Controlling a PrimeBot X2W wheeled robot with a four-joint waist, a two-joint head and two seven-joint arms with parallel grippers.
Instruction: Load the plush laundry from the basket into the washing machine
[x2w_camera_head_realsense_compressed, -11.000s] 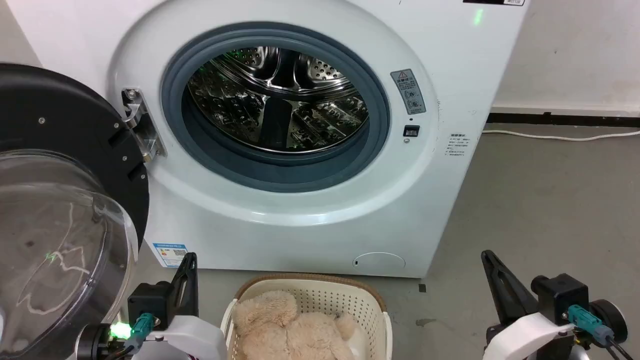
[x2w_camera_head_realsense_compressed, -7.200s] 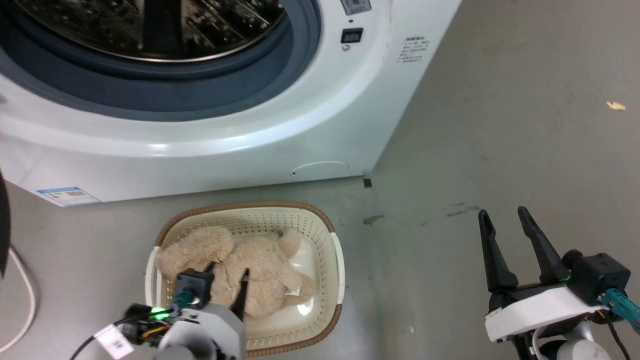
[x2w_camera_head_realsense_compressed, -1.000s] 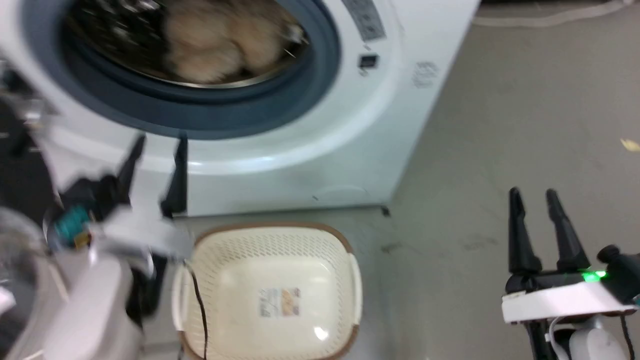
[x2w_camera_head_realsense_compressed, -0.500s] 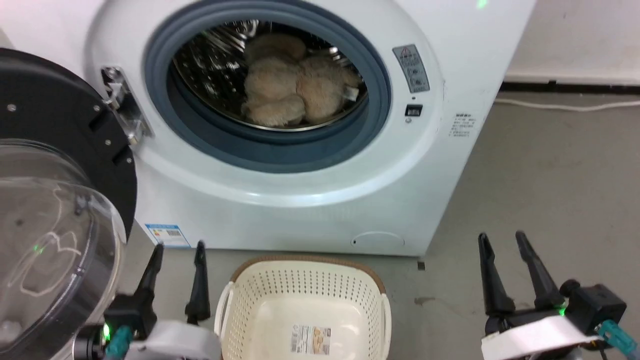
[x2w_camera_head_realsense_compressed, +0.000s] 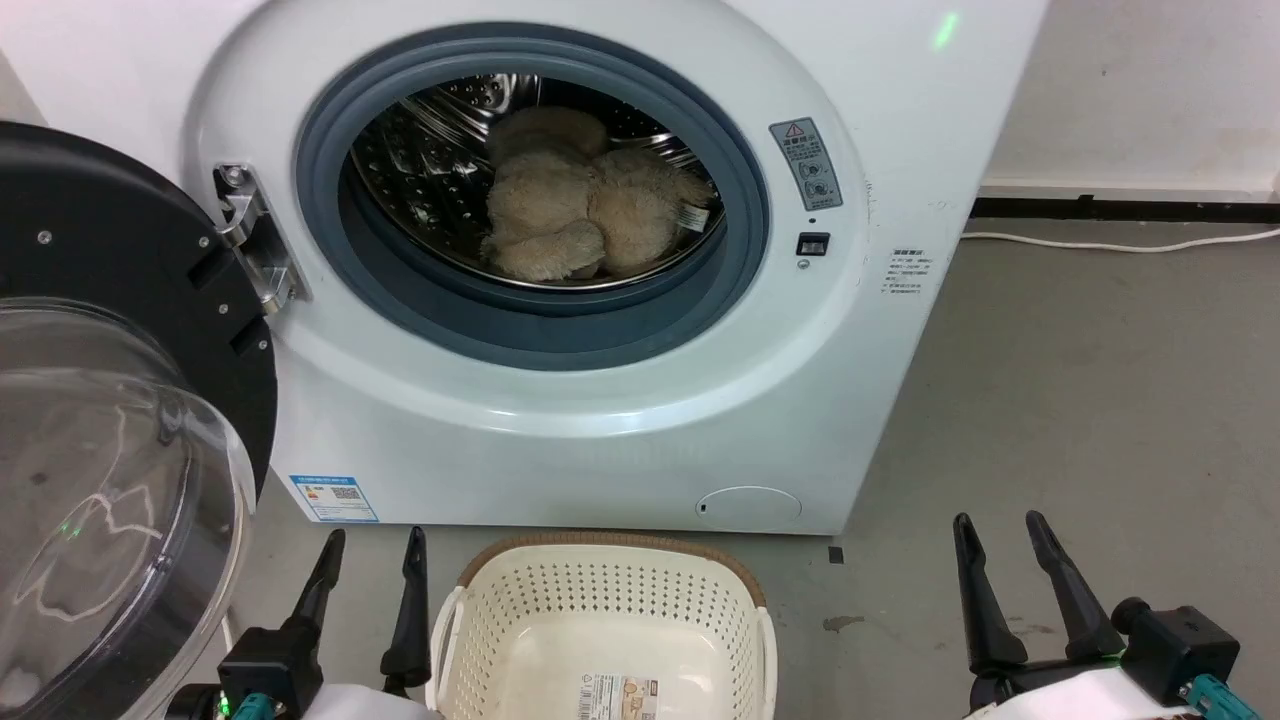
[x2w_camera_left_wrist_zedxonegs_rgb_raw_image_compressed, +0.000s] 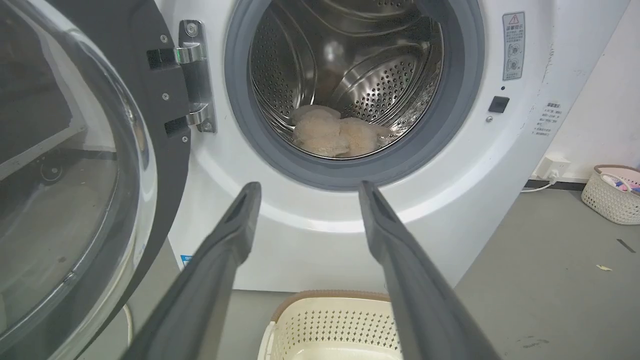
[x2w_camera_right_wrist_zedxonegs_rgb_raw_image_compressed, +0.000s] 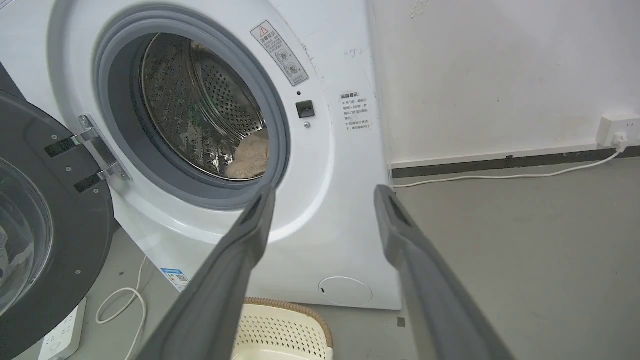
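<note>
The beige plush laundry (x2w_camera_head_realsense_compressed: 585, 210) lies inside the steel drum of the white washing machine (x2w_camera_head_realsense_compressed: 620, 420), seen past the grey-blue door ring; it also shows as the plush (x2w_camera_left_wrist_zedxonegs_rgb_raw_image_compressed: 332, 135) and the plush (x2w_camera_right_wrist_zedxonegs_rgb_raw_image_compressed: 248, 157) in the wrist views. The cream basket (x2w_camera_head_realsense_compressed: 605, 630) with a brown rim stands on the floor before the washer, holding nothing but its label. My left gripper (x2w_camera_head_realsense_compressed: 372, 542) is open beside the basket's left side, nothing between its fingers. My right gripper (x2w_camera_head_realsense_compressed: 998, 525) is open at the lower right above bare floor.
The washer's black-framed clear door (x2w_camera_head_realsense_compressed: 110, 430) hangs wide open at the left, close to my left arm. A white cable (x2w_camera_head_realsense_compressed: 1120, 243) runs along the wall's foot. A second small basket (x2w_camera_left_wrist_zedxonegs_rgb_raw_image_compressed: 612, 195) stands by the wall. A power strip (x2w_camera_right_wrist_zedxonegs_rgb_raw_image_compressed: 62, 335) lies on the floor.
The head camera has tilted a little, shifting the whole picture down. Both grippers stay open, low beside the basket. The plush rests unmoved in the drum.
</note>
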